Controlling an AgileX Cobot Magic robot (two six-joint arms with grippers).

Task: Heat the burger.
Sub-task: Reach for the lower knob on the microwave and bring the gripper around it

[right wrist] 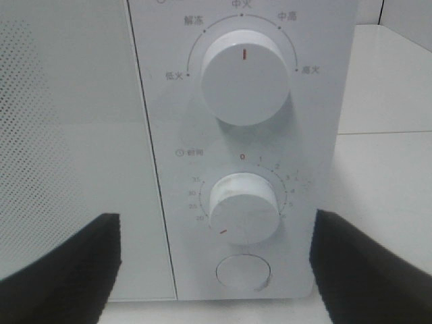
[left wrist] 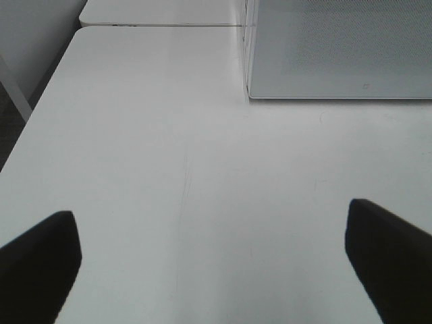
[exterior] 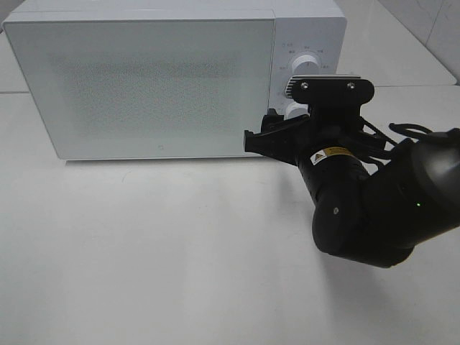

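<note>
Before right claw (right wrist: 216, 219), close-up: dial (right wrist: 245, 206) numerals

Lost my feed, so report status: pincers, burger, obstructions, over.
Left pincer open over white tabletop. Right pincer open, facing lower round white dial on white box microwave. Burger not in view; frosted door shut. Nothing blocking the dial.

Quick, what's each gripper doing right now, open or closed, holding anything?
Left gripper: open, empty, over the table.
Right gripper: open, empty, facing the timer knob.
</note>
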